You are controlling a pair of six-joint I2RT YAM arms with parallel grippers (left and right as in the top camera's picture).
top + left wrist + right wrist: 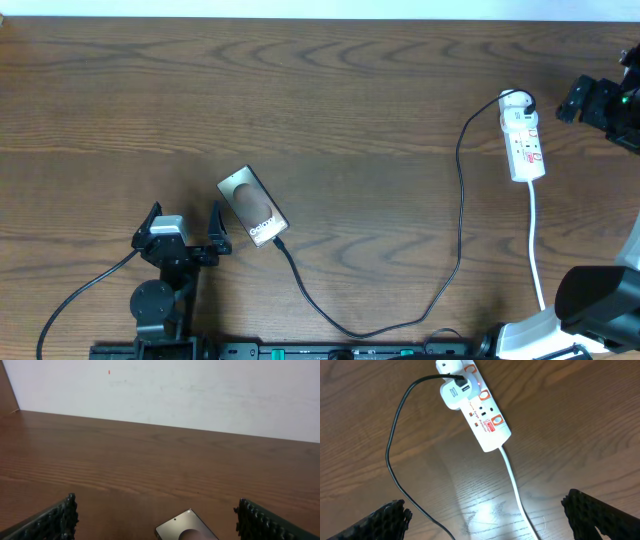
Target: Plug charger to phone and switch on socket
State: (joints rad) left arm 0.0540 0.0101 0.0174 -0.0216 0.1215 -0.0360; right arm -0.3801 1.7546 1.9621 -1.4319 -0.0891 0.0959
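The phone point(253, 206) lies flat at mid-left of the table, its lettered end toward the front. Its top corner also shows in the left wrist view point(184, 529). The black charger cable point(372, 332) has its plug tip against the phone's lettered end. It loops along the front and rises to the white socket point(523, 136) at the right. In the right wrist view the cable point(394, 460) enters a white adapter point(452, 394) plugged into the socket point(485, 415); a small red glow shows beside it. My left gripper point(183, 230) is open, just left of the phone. My right gripper point(598, 98) is open, right of the socket.
The socket's white cord point(535, 245) runs from the socket toward the front right, past the right arm's base point(590, 300). It also shows in the right wrist view point(512, 480). The left arm's base point(155, 305) stands at the front left. A white wall point(175, 390) rises behind the table's far edge.
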